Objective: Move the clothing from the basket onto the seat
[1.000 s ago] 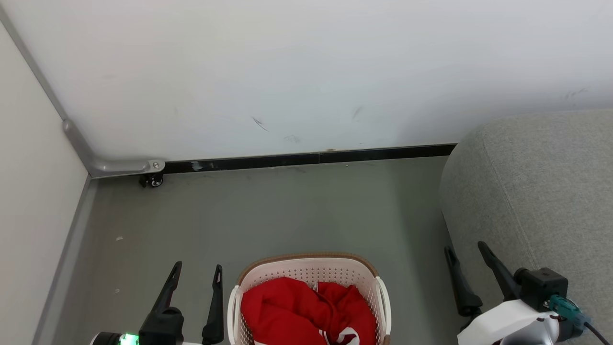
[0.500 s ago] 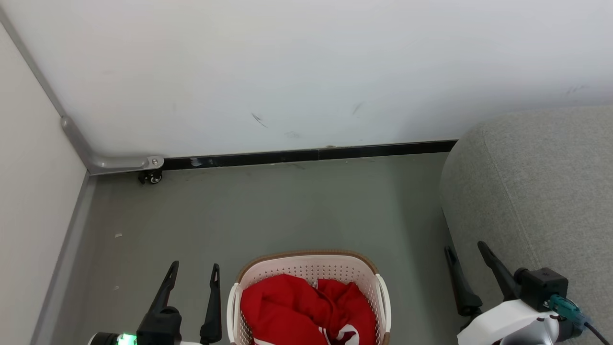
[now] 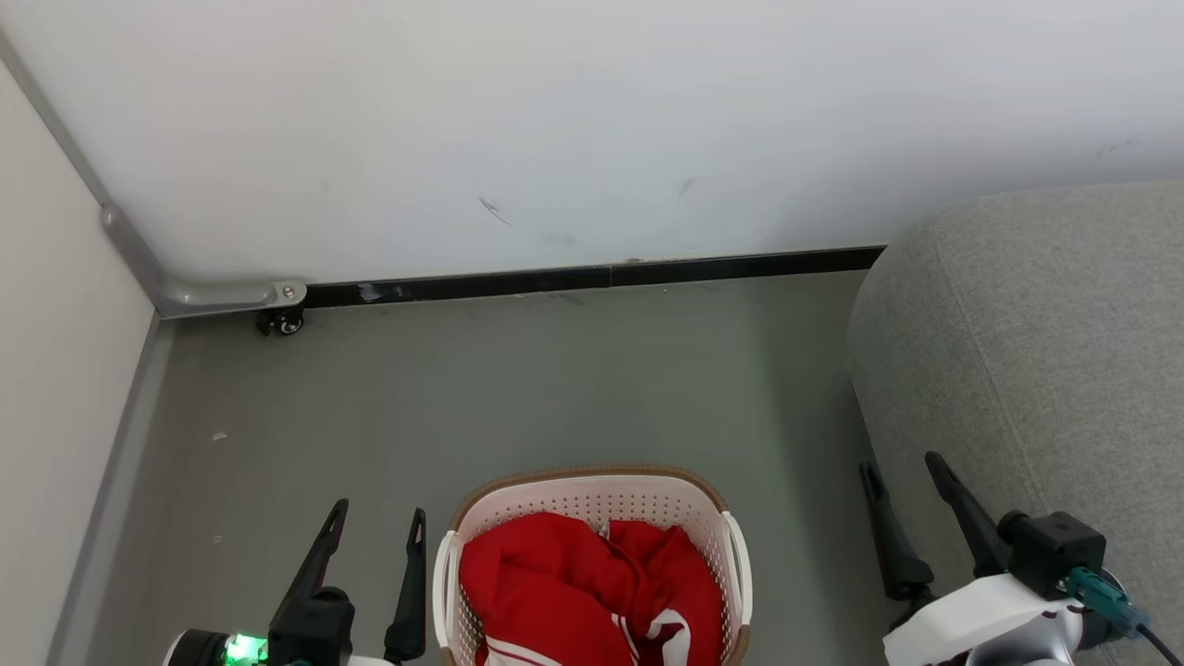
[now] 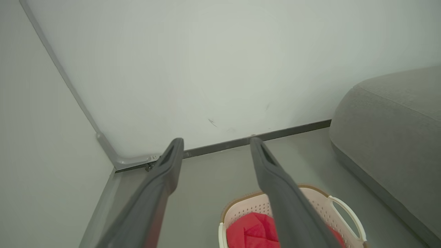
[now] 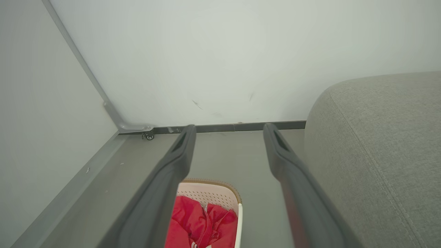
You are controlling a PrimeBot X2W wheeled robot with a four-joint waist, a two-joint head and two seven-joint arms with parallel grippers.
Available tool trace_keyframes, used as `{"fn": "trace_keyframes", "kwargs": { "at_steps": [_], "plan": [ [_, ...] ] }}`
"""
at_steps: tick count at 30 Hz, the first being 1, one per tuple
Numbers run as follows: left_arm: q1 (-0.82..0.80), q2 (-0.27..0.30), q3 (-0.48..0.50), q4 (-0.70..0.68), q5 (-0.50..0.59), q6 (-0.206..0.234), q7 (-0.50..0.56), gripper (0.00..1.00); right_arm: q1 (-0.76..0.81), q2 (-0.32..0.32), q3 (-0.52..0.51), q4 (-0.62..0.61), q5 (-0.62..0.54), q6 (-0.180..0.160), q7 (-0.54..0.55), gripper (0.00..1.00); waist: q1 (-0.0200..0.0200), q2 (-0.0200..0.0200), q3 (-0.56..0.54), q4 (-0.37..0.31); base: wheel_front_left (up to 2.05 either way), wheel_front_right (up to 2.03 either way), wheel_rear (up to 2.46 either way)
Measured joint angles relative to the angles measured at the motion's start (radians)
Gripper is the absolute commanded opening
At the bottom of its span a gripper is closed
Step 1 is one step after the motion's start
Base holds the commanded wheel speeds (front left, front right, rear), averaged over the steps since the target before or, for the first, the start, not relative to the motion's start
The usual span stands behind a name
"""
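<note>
The red clothing [image 3: 583,592] lies crumpled in the cream basket [image 3: 592,483] on the floor at the bottom middle of the head view. The clothing [image 5: 201,224] and the basket [image 5: 215,188] also show low in the right wrist view, and the clothing [image 4: 253,234] and basket [image 4: 344,213] low in the left wrist view. The grey seat [image 3: 1045,351] stands to the right. My left gripper [image 3: 379,520] is open beside the basket's left side, apart from it. My right gripper [image 3: 902,467] is open in front of the seat's edge, holding nothing.
A white wall [image 3: 592,129] with a black skirting strip [image 3: 592,276] runs across behind the grey floor [image 3: 555,379]. A grey frame with a small castor [image 3: 282,322] stands in the left corner beside a pale side panel [image 3: 55,370].
The whole head view has shifted upward a little, so the camera moved; more of the basket and clothing shows. Both grippers stay open and keep their places.
</note>
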Motion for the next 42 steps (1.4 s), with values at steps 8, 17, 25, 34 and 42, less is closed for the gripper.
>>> {"fn": "trace_keyframes", "kwargs": {
  "at_steps": [8,17,25,34,42],
  "plan": [
    [-0.046,0.014,-0.032,0.031,0.020,-0.035,0.000,1.00,-0.001,0.000,-0.008,-0.015,-0.001,0.000,-0.014,1.00,0.0000,0.0000,0.036,-0.011,0.00,0.00,0.00],
    [-0.113,0.029,-0.068,0.087,0.049,-0.071,0.000,1.00,-0.008,0.000,-0.009,-0.038,-0.009,0.000,-0.022,1.00,0.0000,0.0000,0.094,-0.026,0.00,0.00,0.00],
    [-0.166,0.029,-0.095,0.137,0.071,-0.088,0.000,1.00,-0.038,0.000,-0.009,-0.066,-0.010,0.000,-0.029,1.00,0.0000,0.0000,0.156,-0.038,0.00,0.00,0.00],
    [-0.226,0.030,-0.107,0.188,0.087,-0.097,0.000,1.00,-0.083,0.000,-0.013,-0.081,-0.010,0.000,-0.041,1.00,0.0000,0.0000,0.230,-0.052,0.00,0.00,0.00],
    [-0.292,0.031,-0.131,0.235,0.116,-0.109,0.000,1.00,-0.135,0.000,-0.013,-0.094,-0.010,0.000,-0.051,1.00,0.0000,0.0000,0.304,-0.063,0.00,0.00,0.00]
  ]
}}
